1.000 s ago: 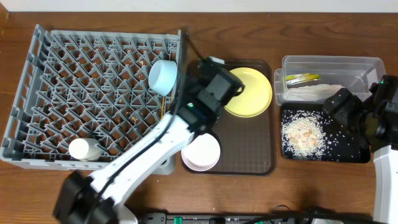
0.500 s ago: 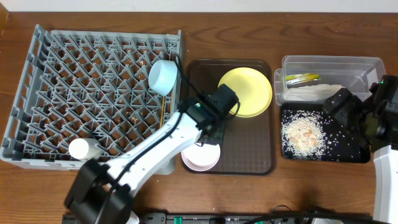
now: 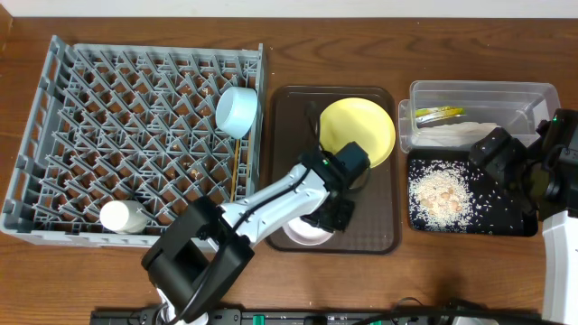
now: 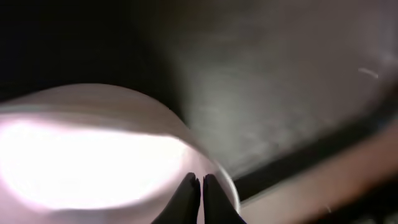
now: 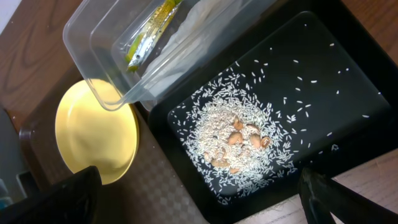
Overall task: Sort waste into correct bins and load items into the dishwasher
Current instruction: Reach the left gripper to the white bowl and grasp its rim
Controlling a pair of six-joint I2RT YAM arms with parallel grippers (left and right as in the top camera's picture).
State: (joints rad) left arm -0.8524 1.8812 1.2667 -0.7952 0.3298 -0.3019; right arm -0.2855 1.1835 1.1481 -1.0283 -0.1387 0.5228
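Note:
My left gripper (image 3: 332, 215) is shut on nothing at the right rim of the pale pink bowl (image 3: 301, 234), which sits at the front of the brown tray. In the left wrist view the two dark fingertips (image 4: 186, 190) press together against the bowl's (image 4: 93, 149) wall. The yellow plate (image 3: 361, 126) lies behind it on the tray. The light blue bowl (image 3: 237, 111) and a chopstick (image 3: 235, 170) rest in the grey dish rack (image 3: 108, 135). My right gripper (image 5: 202, 190) hangs open above the black tray (image 5: 348, 74) of rice scraps (image 5: 233, 140). The wrapper (image 5: 149, 34) and napkin (image 3: 452, 134) lie in the clear tub (image 3: 479, 93).
The dark brown serving tray (image 3: 370, 226) lies between the rack and the bins. A white cup (image 3: 122, 217) lies at the rack's front left. My left arm stretches from the table's front edge across the tray. The right arm stands at the far right.
My left gripper has swung from over the plate's left edge down to the pink bowl's right rim and gone from open to shut. The right arm has not moved.

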